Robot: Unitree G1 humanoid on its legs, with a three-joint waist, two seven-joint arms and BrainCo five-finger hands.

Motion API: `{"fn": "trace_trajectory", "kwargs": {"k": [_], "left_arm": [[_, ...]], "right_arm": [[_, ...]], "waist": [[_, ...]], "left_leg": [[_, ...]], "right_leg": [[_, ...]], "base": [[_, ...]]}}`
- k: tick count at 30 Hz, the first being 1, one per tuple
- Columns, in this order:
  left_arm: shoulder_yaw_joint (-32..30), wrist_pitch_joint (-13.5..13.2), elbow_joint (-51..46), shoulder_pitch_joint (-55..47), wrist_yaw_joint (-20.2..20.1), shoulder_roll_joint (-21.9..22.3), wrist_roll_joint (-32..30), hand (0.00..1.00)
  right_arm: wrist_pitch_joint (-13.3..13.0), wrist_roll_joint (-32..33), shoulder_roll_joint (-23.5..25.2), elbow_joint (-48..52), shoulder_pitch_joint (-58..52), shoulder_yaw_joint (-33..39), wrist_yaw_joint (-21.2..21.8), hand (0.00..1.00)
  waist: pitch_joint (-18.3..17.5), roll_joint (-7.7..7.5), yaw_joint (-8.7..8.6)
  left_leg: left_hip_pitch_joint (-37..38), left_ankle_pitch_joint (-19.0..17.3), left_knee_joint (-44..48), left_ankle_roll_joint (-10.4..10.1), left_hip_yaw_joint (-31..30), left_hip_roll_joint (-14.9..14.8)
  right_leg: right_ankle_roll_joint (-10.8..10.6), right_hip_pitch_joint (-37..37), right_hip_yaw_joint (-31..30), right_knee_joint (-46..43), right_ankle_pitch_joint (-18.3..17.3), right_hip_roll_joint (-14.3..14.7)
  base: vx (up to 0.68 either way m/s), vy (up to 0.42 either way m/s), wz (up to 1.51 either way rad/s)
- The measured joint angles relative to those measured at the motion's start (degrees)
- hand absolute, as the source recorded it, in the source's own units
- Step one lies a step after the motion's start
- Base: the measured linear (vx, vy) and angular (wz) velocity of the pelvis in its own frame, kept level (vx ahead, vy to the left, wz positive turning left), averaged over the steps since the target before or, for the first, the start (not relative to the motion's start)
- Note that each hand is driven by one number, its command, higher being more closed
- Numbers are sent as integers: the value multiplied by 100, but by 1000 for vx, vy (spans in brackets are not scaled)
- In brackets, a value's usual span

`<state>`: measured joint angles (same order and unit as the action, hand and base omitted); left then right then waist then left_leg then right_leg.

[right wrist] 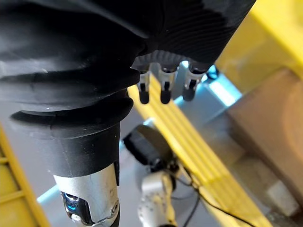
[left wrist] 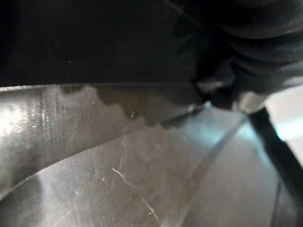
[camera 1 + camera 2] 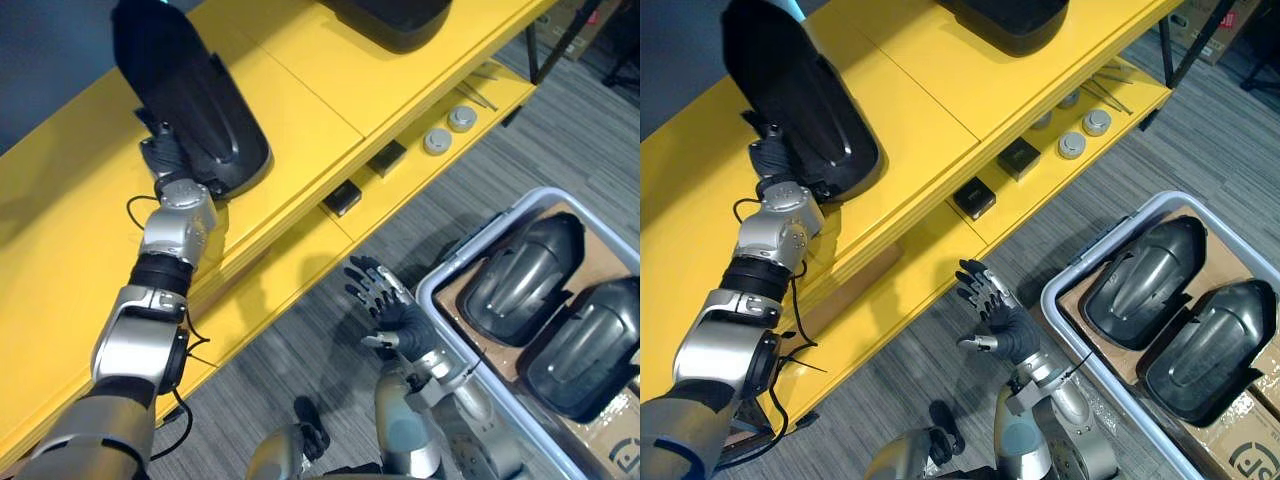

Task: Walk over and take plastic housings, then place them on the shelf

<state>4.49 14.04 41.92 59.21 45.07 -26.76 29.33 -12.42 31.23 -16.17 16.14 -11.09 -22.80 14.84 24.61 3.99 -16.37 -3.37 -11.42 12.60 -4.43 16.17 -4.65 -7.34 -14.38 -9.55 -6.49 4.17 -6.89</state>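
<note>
- The black plastic housing (image 3: 195, 95) is tilted over the yellow shelf top (image 3: 60, 200), its narrow end raised. Its long axis runs on a slant: the narrow end points toward the back of the shelf on the robot's left, and the broad rounded end points toward the front edge.
- The broad end stops just short of the shelf's front edge, so there is little room on that side.
- The left hand (image 3: 165, 152) is against the housing's near long side, touching it. Its fingers are hidden under the shell, so I cannot tell whether they grip it or only support it. The left wrist view shows the glossy dark shell from very close.
- Bare yellow top lies to the left of the housing. There is more bare top between it and a second housing (image 3: 390, 18) that sits further right along the same top.
- Below the front edge, a lower ledge (image 3: 290, 270) carries two small black boxes (image 3: 342, 197) and four round silver discs (image 3: 437, 140).
- The right hand (image 3: 385, 300) hangs over the grey carpet (image 3: 300, 350) between the shelf and a grey bin (image 3: 440, 275). Its fingers are straight and spread, holding nothing.
- The bin holds two more housings (image 3: 520, 265) side by side on cardboard, their long axes parallel.
</note>
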Motion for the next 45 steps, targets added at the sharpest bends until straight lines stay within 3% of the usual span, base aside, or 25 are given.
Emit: {"fn": "trace_trajectory", "kwargs": {"k": [12, 17, 22, 28, 32, 38, 45], "left_arm": [[-216, 135, 218, 269, 197, -39, 231, 0], [-216, 169, 265, 385, 368, -41, 216, 0], [-217, 220, 266, 405, 472, -41, 225, 0], [-218, 15, 319, 416, 828, -40, 226, 0], [-215, -414, 302, 539, 1083, -79, 177, 0], [-202, -1024, -192, 735, 1146, -324, -78, 0], [-168, -1286, -375, 730, 841, -325, -324, 0]], "right_arm": [[-26, 172, 32, 125, -13, -170, -293, 0], [-28, 181, 34, 124, -15, -216, -376, 0], [-29, 186, 40, 123, -20, -337, -376, 0], [-132, 184, 58, 122, -62, -332, -371, 0], [-300, 180, 105, 120, -272, -333, -344, 0], [-499, 168, 196, 79, -348, -382, -345, 0], [-517, 101, 298, -169, -331, -582, -495, 0]], "waist": [[4, -7, 87], [66, -112, 107], [66, -112, 105], [65, -112, 102], [61, -114, 59], [-4, -121, 8], [-659, -140, 33]], "left_leg": [[-77, -1, 89, -5, 2, -21], [-79, -7, 110, -12, 2, -25], [-81, -8, 122, -13, 6, -30], [-72, -8, 119, -13, 1, -31], [-53, -7, 113, -12, -75, -30], [158, -5, 40, -11, -150, -37], [438, 0, -173, -11, -165, -49]], "right_leg": [[-38, -69, 15, -99, 23, 2], [-39, -65, 19, -107, 24, 2], [-46, -64, 17, -106, 29, 4], [-50, -38, 22, -84, 33, 3], [-57, 67, 96, 0, 51, -15], [-51, 403, 184, 205, 73, -22], [-39, 847, 313, 708, 202, -26]], "base": [[5, 3, 1], [0, 0, 0], [0, 0, 0], [0, 0, 0], [10, 9, 9], [32, 18, 6], [47, 12, 2]]}}
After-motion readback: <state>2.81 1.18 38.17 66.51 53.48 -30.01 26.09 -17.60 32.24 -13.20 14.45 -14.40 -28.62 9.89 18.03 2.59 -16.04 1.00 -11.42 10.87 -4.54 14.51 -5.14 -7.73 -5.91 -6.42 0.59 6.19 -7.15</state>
